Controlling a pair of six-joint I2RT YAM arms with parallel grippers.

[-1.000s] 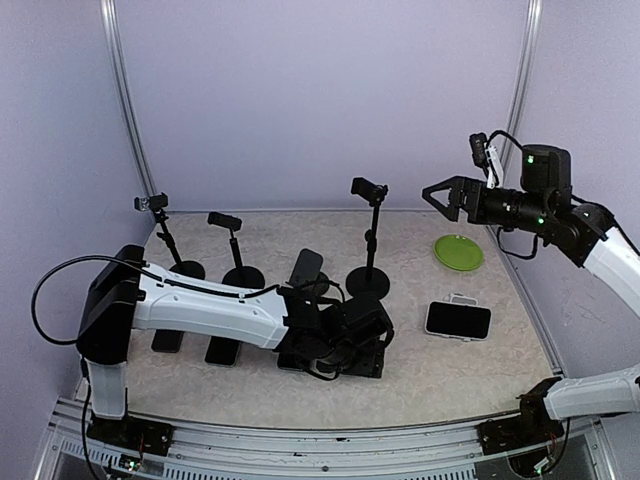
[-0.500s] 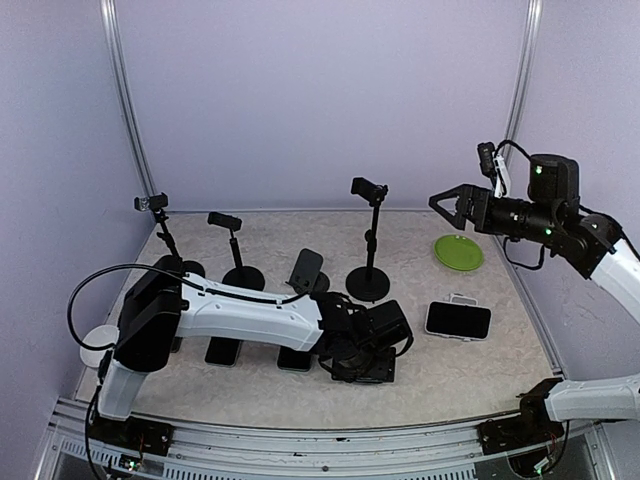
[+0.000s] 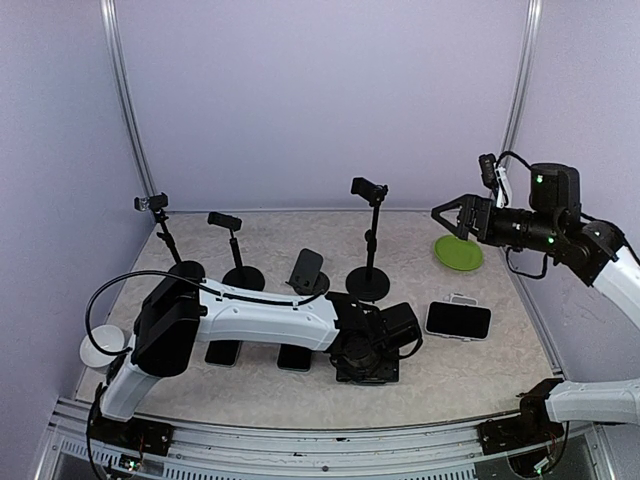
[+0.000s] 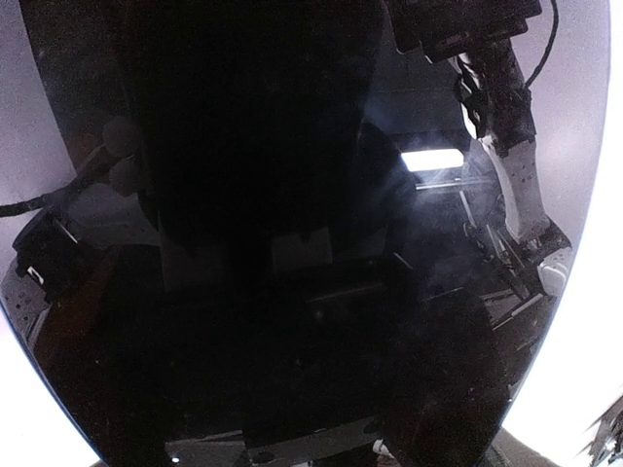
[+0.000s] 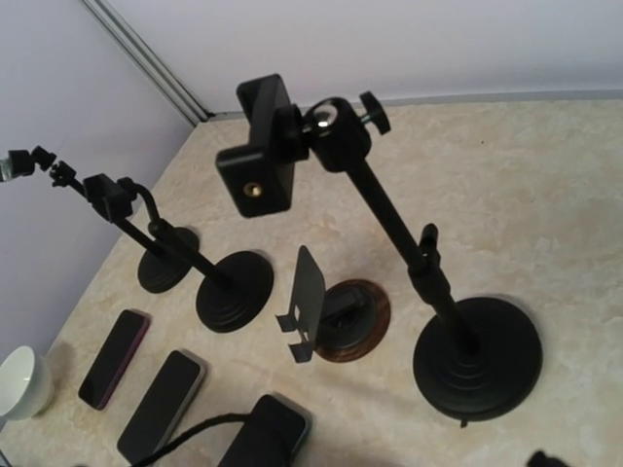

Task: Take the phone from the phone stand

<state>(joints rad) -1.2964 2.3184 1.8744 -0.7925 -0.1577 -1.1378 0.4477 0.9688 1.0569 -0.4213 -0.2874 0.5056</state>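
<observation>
The small black phone stand (image 3: 307, 270) sits mid-table and holds nothing; it also shows in the right wrist view (image 5: 311, 297). My left gripper (image 3: 376, 345) is low at the table's front middle, shut on a black phone (image 3: 362, 374) held flat just above the surface. The phone's dark glossy screen (image 4: 292, 243) fills the left wrist view and hides the fingers. My right gripper (image 3: 450, 213) is open and empty, raised high at the right, aimed toward the stands.
Three tall clamp stands (image 3: 369, 240) (image 3: 236, 252) (image 3: 165, 235) stand at the back. Other phones lie flat at the front left (image 3: 222, 352) (image 3: 295, 358) and at the right (image 3: 458, 320). A green plate (image 3: 458, 252) and a white cup (image 3: 103, 345) sit near the edges.
My left gripper has slid right along the table front with the black phone. My right gripper has dropped a little and drifted right.
</observation>
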